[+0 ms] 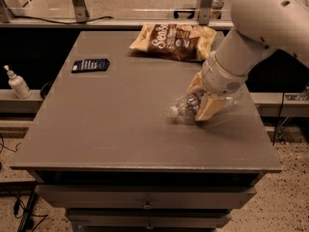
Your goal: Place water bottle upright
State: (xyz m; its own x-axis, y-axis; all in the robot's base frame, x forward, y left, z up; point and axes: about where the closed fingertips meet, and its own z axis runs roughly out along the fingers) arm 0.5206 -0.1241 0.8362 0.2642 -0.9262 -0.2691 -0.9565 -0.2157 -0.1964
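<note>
The water bottle (185,107) is a clear ribbed plastic bottle lying on its side on the right part of the grey table (120,120), its white cap (173,112) pointing left. My gripper (203,96) comes down from the right on the white arm (256,28). Its tan fingers (210,108) stand on either side of the bottle's body, still closing on it. The rear part of the bottle is hidden behind the fingers.
A brown chip bag (175,41) lies at the table's back right, just behind the arm. A dark object (91,65) lies at the back left. A small white pump bottle (17,82) stands on a ledge off the table's left side.
</note>
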